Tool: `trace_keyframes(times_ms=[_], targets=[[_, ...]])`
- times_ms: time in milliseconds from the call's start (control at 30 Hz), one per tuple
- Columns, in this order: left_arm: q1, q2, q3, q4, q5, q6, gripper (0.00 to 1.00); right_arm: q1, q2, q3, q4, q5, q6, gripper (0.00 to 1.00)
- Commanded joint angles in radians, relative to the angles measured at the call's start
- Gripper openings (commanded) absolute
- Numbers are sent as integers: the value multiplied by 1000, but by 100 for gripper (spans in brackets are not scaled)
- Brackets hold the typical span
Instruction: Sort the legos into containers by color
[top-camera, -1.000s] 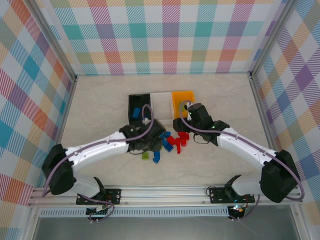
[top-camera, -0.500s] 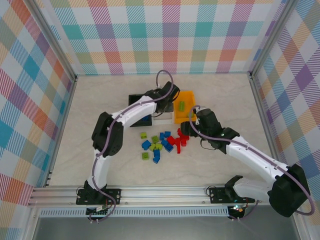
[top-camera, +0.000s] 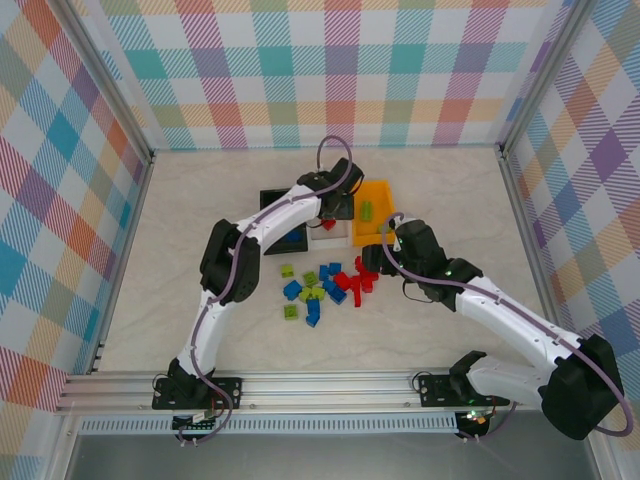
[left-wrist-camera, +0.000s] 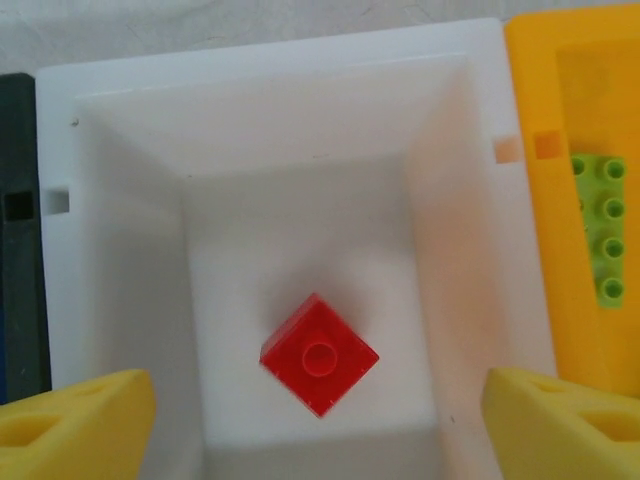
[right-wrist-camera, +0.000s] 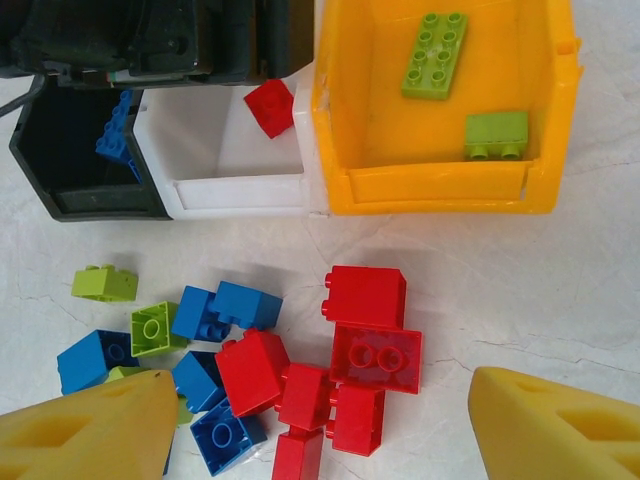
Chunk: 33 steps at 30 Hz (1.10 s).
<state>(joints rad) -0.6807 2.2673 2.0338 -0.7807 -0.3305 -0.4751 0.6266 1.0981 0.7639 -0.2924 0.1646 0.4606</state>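
In the left wrist view, one red brick (left-wrist-camera: 320, 353) lies on the floor of the white bin (left-wrist-camera: 120, 200), and my left gripper (left-wrist-camera: 318, 412) hangs open over it, holding nothing. The orange bin (right-wrist-camera: 345, 100) holds two lime bricks (right-wrist-camera: 435, 55). A blue brick (right-wrist-camera: 115, 140) sits in the black bin (right-wrist-camera: 60, 190). My right gripper (right-wrist-camera: 322, 425) is open above a cluster of red bricks (right-wrist-camera: 375, 355) on the table. Blue bricks (right-wrist-camera: 225, 310) and lime bricks (right-wrist-camera: 105, 283) lie to their left. From above, the left gripper (top-camera: 335, 208) is over the bins and the right gripper (top-camera: 378, 258) is beside the pile (top-camera: 322, 288).
The three bins stand side by side at mid table, touching. The left arm (top-camera: 270, 225) stretches over the black bin (top-camera: 283, 215). Checked walls enclose the table (top-camera: 200, 200) on three sides, and bare tabletop lies left and right of the pile.
The left arm swung from the pile up to the bins, and a red brick now lies in the white bin. The right gripper barely moved, staying near the red bricks.
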Motion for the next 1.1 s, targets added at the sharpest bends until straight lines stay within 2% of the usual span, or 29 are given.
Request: trace_keyframes(times_ms=[0,167,300,433,667,867,967,1067], targets=[[-18,-131,-39,13,20,3,90,-7,-21,-3,2,-5,13,78],[-67,-353,-227,112,54,-12,100,-8,-9,3,-5,-25,6,80],[-123,-579,-445,194,62,-30,100,-8,7,-2,-4,-51,5,80],[-172,-830,-739,266,19,-77,100,-7,34,-8,-7,-98,1,80],[-175,-1183,-1162,241,-67,-226,100,28,99,-30,-59,-180,-11,78],[-174,-1399,-1352,146,-169,-325,100,112,192,-32,-113,-199,-2,74],[-173,-1463,-1396,133,-196,-351,100,146,256,-30,-98,-172,16,68],[-171,-1479,-1403,130,-211,-360,100,180,322,-13,-86,-91,43,64]])
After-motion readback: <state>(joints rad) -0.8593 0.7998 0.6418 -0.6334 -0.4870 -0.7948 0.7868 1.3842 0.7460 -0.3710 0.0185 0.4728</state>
